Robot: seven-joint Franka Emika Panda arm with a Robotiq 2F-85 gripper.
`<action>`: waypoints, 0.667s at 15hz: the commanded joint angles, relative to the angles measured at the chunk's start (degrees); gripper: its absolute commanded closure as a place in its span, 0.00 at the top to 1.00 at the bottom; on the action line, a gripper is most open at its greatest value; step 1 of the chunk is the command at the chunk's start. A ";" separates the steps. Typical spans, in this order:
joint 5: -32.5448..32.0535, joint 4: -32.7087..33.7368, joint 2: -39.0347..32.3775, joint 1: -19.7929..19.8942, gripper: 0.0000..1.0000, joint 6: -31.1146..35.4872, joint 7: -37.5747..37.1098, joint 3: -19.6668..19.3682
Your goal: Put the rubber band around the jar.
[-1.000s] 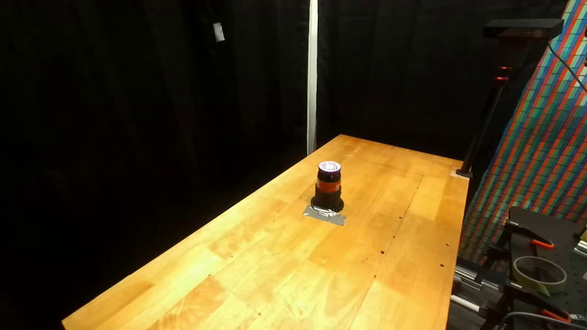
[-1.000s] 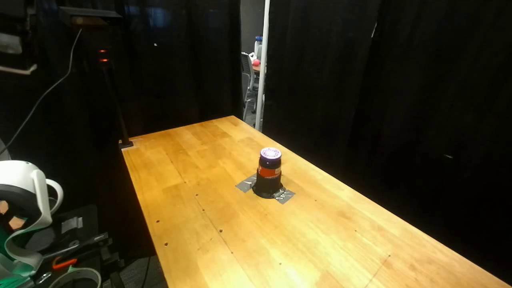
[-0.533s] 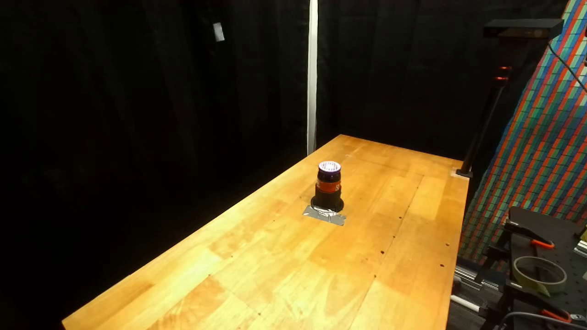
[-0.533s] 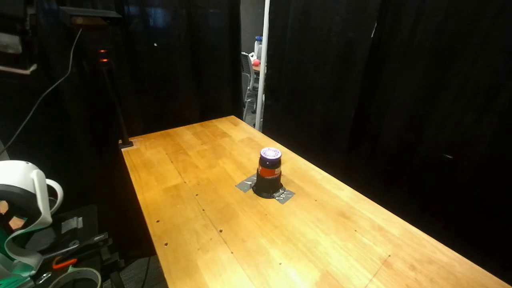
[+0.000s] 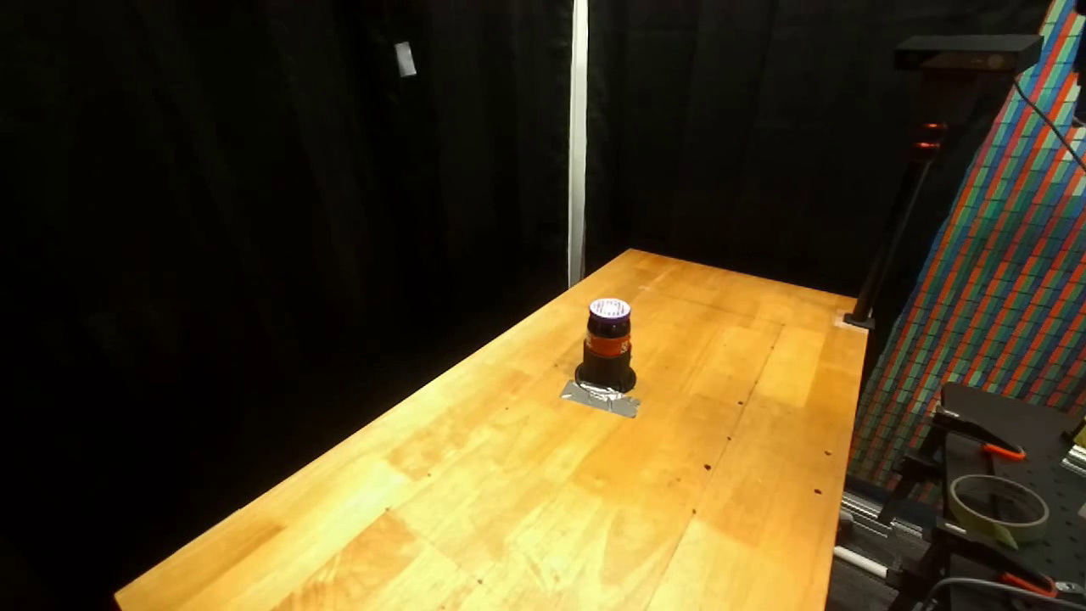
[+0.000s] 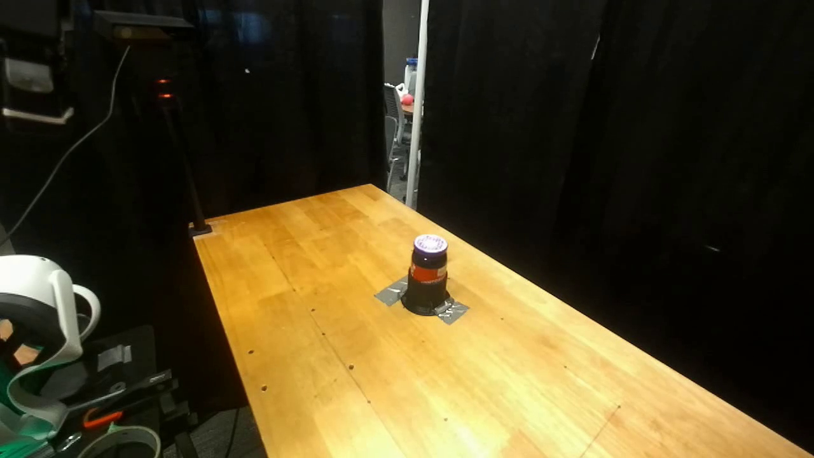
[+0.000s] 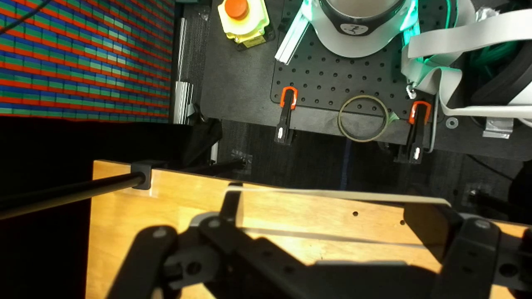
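The jar (image 5: 609, 344) stands upright on the table, with a white-and-purple lid, a red-orange label and a black lower part. It also shows in an exterior view (image 6: 428, 273). In the wrist view my gripper (image 7: 332, 198) has its fingers wide apart. The pale rubber band (image 7: 365, 196) is stretched around both fingers; its far strand is sharp, its near strand blurred. My gripper (image 6: 37, 102) shows at the upper left edge of an exterior view, high up and far to the side of the jar, with a pale strip, seemingly the band, at its lower end.
Grey tape (image 5: 600, 399) holds the jar's flanged black base to the wooden table (image 5: 526, 509). A dark post with a camera (image 5: 967, 56) stands at a table corner. Beside the table, a black stand (image 7: 245, 83) carries clamps, a tape roll (image 7: 341, 120), a headset and a red stop button.
My gripper has moved a little right and down at the upper left of an exterior view. A dark part now shows more at another view's right edge. The jar has not moved.
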State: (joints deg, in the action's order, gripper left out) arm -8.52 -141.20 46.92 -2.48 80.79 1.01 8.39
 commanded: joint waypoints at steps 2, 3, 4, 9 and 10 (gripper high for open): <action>3.34 8.08 -14.60 -0.56 1.00 7.50 -10.06 3.38; 4.06 9.73 -17.35 -0.40 1.00 9.66 -12.58 4.23; 4.47 11.74 -20.55 -0.32 1.00 11.14 -14.90 5.16; 4.93 23.18 -37.18 -0.74 1.00 20.83 -26.34 7.31; 4.09 25.37 -40.35 -0.98 1.00 23.63 -27.96 7.39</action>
State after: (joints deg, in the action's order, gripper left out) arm -4.41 -124.88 16.85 -2.68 100.40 -21.78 15.71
